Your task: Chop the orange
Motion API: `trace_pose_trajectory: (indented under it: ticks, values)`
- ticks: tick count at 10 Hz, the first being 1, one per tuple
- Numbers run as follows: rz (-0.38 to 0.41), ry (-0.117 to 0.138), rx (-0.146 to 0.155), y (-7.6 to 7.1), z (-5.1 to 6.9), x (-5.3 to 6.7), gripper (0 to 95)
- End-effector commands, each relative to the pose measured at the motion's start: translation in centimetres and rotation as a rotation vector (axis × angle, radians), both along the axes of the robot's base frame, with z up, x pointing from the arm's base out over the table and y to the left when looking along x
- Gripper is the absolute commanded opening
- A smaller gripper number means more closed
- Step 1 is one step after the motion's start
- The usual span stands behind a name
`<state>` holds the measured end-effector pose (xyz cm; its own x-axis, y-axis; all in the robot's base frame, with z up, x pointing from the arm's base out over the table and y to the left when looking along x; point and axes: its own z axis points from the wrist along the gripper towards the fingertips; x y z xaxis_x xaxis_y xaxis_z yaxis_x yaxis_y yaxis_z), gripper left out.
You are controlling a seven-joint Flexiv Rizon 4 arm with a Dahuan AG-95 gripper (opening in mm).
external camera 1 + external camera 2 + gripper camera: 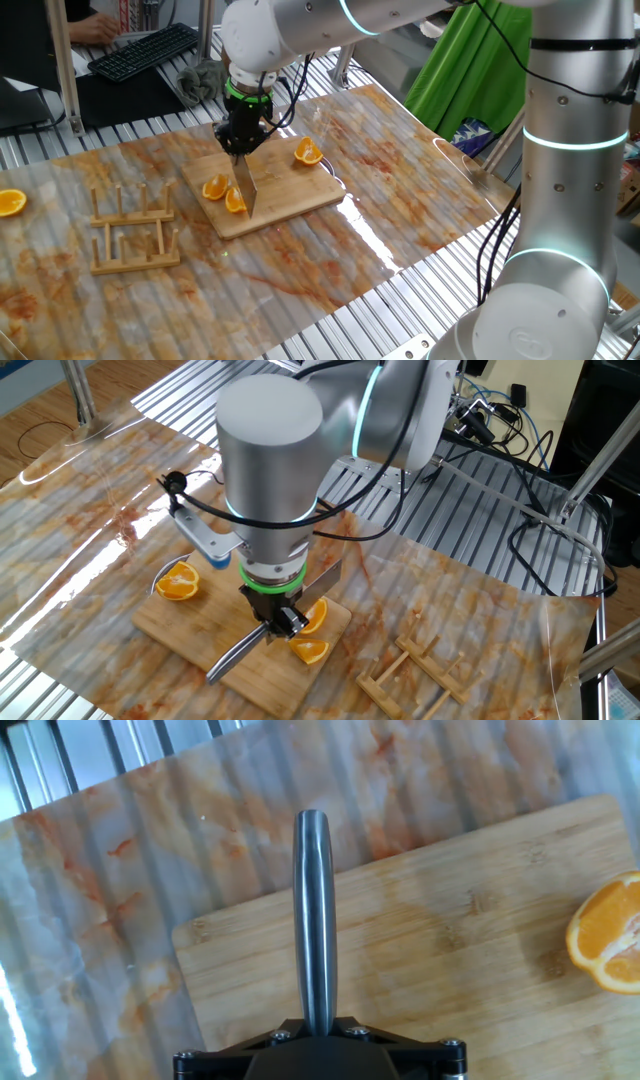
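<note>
Orange wedges [225, 193] beneath knife-clamping gripper [240, 150]

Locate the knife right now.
In one fixed view the knife hangs blade-down from the gripper over the wooden board, between two orange wedges.

Bright even indoor light, all views. Strong white glare streaks on glossy marbled table cover [380, 235], also at far left in other fixed view. Soft short shadows on wooden board [450, 970]. Fixed views sharp. Hand view: knife handle [313, 920] slightly soft, specular highlight along it; bottom edge dark, blurred.
</note>
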<state>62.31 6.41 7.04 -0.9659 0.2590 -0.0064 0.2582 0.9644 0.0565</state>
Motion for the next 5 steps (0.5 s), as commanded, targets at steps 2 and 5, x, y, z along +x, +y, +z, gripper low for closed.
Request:
trace_pose_trajectory:
  ticks: [2, 5]
  values:
    - [0.013, 0.001, 0.001, 0.37, 0.33, -0.32, 0.0]
    - [0.042, -0.013, -0.01, 0.6, 0.45, -0.45, 0.0]
